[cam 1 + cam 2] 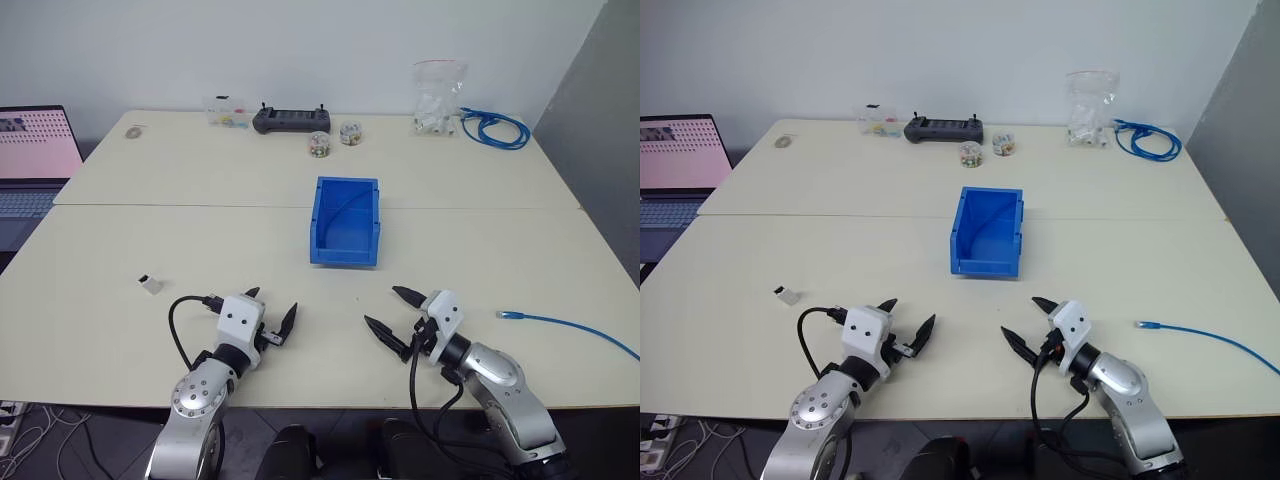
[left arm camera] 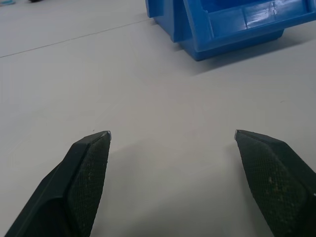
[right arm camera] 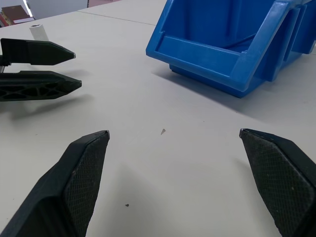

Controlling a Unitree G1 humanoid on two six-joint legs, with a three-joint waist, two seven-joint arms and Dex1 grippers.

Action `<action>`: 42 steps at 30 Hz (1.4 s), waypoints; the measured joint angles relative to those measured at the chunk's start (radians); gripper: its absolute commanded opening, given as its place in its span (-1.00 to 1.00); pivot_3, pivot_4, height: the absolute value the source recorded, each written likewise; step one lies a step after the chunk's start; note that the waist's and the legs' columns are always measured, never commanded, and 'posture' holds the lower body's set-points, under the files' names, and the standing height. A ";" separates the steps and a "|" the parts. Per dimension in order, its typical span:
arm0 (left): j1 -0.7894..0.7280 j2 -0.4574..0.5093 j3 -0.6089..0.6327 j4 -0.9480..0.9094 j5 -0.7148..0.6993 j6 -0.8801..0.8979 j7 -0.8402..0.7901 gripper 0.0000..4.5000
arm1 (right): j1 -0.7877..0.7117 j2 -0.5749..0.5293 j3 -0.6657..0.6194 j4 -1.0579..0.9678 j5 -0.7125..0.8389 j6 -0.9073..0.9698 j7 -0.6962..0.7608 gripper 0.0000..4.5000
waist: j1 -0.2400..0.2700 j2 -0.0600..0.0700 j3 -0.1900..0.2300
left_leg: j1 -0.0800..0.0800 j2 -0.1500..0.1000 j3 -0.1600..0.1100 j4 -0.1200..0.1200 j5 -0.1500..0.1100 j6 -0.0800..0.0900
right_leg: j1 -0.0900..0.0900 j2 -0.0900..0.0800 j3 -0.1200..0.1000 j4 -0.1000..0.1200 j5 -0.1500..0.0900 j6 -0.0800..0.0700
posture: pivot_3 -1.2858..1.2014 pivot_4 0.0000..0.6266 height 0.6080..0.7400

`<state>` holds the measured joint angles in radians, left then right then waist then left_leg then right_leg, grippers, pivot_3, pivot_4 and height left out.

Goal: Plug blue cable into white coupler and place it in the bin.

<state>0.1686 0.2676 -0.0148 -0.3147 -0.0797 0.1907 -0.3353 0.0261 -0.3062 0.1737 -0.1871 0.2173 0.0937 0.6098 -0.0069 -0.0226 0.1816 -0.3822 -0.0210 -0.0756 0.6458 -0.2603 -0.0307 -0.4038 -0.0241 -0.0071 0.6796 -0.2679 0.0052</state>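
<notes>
One bin, two blue cables, one white coupler, two jars.

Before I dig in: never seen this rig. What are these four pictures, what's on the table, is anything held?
It is a humanoid robot with two arms, each ending in a two-fingered black gripper. The two wide pictures come from its head camera, looking down over the table. The two close ones come from cameras on each wrist, looking along that gripper's fingers.

The left gripper and right gripper hover over the table, both open, holding nothing.

On the table: the bin at centre, the white coupler to the robot's left, the blue cable to its right. Along the far edge lie a black controller, small jars, a clear bag and a coiled blue cable.
</notes>
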 measured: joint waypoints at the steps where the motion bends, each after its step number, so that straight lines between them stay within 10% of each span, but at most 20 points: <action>1: 0.000 -0.001 0.000 0.000 -0.003 0.000 -0.002 0.87 | 0.000 0.000 0.000 0.000 0.000 0.000 0.000 0.99 | 0.000 0.000 0.000 | 0.000 0.000 0.000 0.000 0.000 0.000 | 0.000 0.000 0.000 0.000 0.000 0.000 | 0.03 -0.52 1.00; 23: 0.007 0.005 -0.044 0.009 -0.001 -0.056 -0.032 0.93 | -0.009 0.000 0.014 0.031 -0.043 -0.045 -0.002 1.00 | 0.000 0.000 0.000 | 0.000 0.000 0.000 0.000 0.000 0.000 | 0.000 0.000 0.000 0.000 0.000 0.000 | 0.03 -0.52 1.00; 31: 0.007 0.146 -0.018 -0.014 -0.204 -0.068 -0.299 0.93 | -0.014 -0.005 0.041 0.015 -0.087 -0.088 -0.007 1.00 | 0.000 0.000 0.000 | 0.000 0.000 0.000 0.000 0.000 0.000 | 0.000 0.000 0.000 0.000 0.000 0.000 | 0.03 -0.52 1.00; 42: -0.343 0.324 -0.162 -0.060 -0.311 0.174 -0.578 0.93 | 0.009 -0.343 -0.280 -0.196 0.090 0.103 0.106 1.00 | 0.004 0.000 0.000 | 0.000 -0.002 0.000 0.001 0.000 0.000 | 0.001 0.001 -0.001 0.000 0.000 0.000 | 0.03 -0.52 1.00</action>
<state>-0.1742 0.5916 -0.1768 -0.3747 -0.3907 0.3643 -0.9138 0.0352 -0.6493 -0.1066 -0.3833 0.3078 0.1972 0.7157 -0.0025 -0.0226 0.1817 -0.3826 -0.0226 -0.0754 0.6463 -0.2602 -0.0304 -0.4026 -0.0229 -0.0078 0.6795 -0.2679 0.0053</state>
